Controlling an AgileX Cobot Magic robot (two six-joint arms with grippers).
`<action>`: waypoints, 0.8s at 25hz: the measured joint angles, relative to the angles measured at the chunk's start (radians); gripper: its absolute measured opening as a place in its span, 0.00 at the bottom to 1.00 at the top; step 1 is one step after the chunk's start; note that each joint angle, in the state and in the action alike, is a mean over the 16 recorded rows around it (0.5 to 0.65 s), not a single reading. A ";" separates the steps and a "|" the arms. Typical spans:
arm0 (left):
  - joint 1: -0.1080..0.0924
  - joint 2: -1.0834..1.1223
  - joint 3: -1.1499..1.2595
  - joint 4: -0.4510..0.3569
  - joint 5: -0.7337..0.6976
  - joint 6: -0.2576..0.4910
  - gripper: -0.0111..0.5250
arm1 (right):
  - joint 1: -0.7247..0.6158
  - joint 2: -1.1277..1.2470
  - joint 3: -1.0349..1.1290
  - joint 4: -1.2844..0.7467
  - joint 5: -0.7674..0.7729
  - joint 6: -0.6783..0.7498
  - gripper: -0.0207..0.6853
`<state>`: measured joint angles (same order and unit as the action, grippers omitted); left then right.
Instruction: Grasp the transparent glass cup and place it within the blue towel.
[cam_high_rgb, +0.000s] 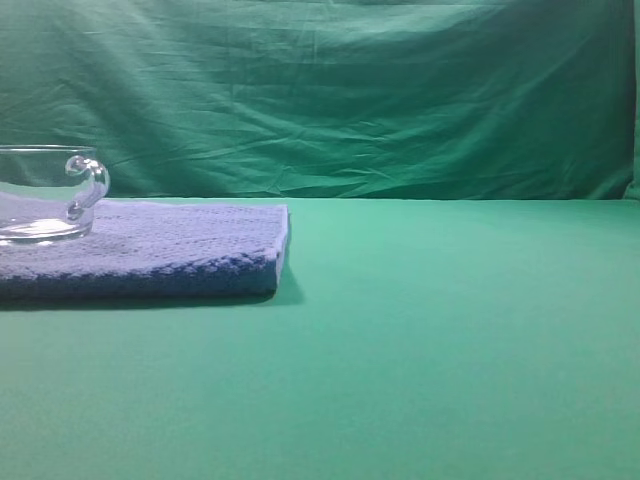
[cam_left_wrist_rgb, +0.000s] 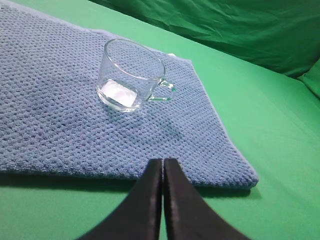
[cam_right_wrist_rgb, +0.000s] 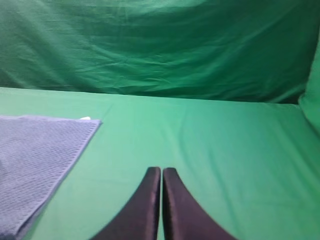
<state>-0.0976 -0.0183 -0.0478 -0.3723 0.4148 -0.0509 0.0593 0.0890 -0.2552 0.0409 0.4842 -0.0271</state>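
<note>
The transparent glass cup (cam_left_wrist_rgb: 131, 76) stands upright on the blue towel (cam_left_wrist_rgb: 60, 115), its loop handle pointing right. In the exterior high view the cup (cam_high_rgb: 45, 195) is cut by the left edge and rests on the towel (cam_high_rgb: 170, 250). My left gripper (cam_left_wrist_rgb: 162, 162) is shut with nothing in it, hovering at the towel's near edge, well short of the cup. Off to the right, my right gripper (cam_right_wrist_rgb: 161, 171) is shut and empty over bare green cloth, with the towel's corner (cam_right_wrist_rgb: 35, 155) to its left. Neither arm shows in the exterior high view.
Green cloth covers the table (cam_high_rgb: 450, 350) and hangs as a creased backdrop (cam_high_rgb: 350, 90) behind it. A fold of green cloth (cam_left_wrist_rgb: 312, 80) rises at the right edge in the left wrist view.
</note>
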 joint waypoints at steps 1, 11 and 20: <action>0.000 0.000 0.000 0.000 0.000 0.000 0.02 | -0.016 -0.018 0.023 0.000 0.000 -0.002 0.03; 0.000 0.000 0.000 0.000 0.000 0.000 0.02 | -0.102 -0.098 0.205 0.001 -0.021 -0.008 0.03; 0.000 0.000 0.000 0.000 0.000 0.000 0.02 | -0.104 -0.099 0.276 0.001 -0.063 -0.021 0.03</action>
<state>-0.0976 -0.0183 -0.0478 -0.3723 0.4148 -0.0509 -0.0449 -0.0096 0.0208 0.0422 0.4209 -0.0486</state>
